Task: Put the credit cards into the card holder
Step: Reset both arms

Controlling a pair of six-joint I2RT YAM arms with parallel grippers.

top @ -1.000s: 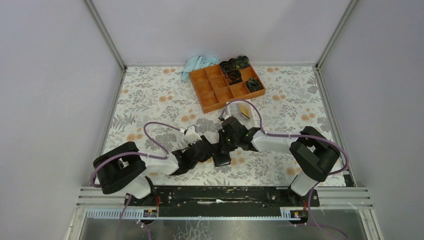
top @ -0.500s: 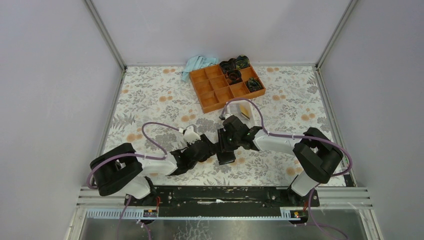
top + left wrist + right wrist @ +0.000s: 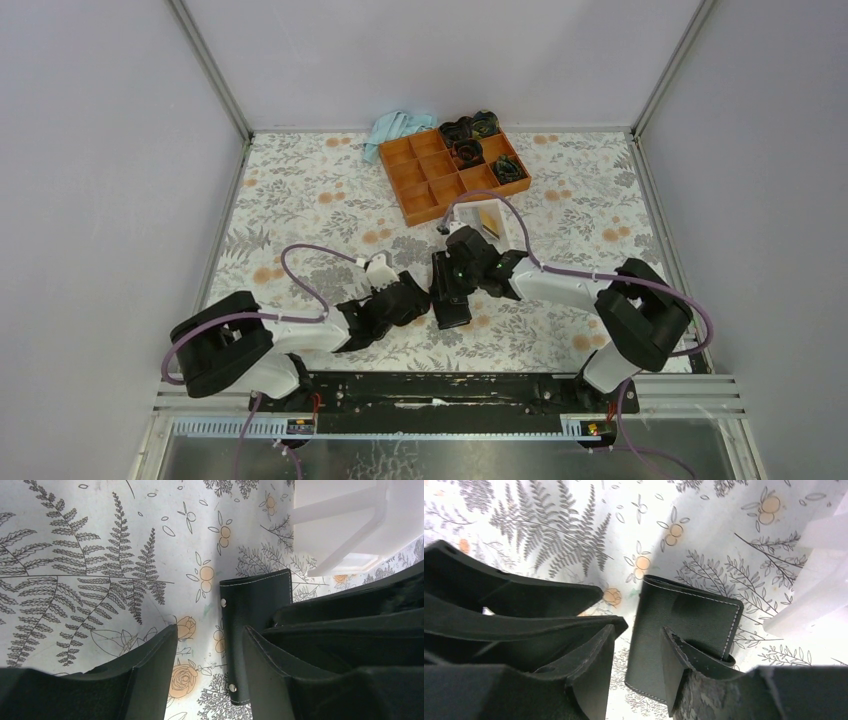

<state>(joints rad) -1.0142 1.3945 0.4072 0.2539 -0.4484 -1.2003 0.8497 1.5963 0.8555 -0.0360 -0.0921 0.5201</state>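
Overhead view of a flower-patterned desk [image 3: 300, 200] with two black robot arms meeting near the lower centre. At centre left, the left gripper [image 3: 415, 296] has stayed almost still over the past second; its jaws stand wide apart and hold nothing. Just right of it lies the wallet [image 3: 452, 308], closed and flat on the desk, nudged a little toward the top of the frame. The right gripper [image 3: 445, 288] has risen slightly to hang over the wallet, jaws parted to a moderate gap around its near edge, gripping nothing. Further right and higher, a white box [image 3: 345, 525] stands close to the wallet, with the yellow cards [image 3: 489, 219] inside it. Both grippers now crowd the shut wallet, so it probably needs opening next; no card has been loaded.
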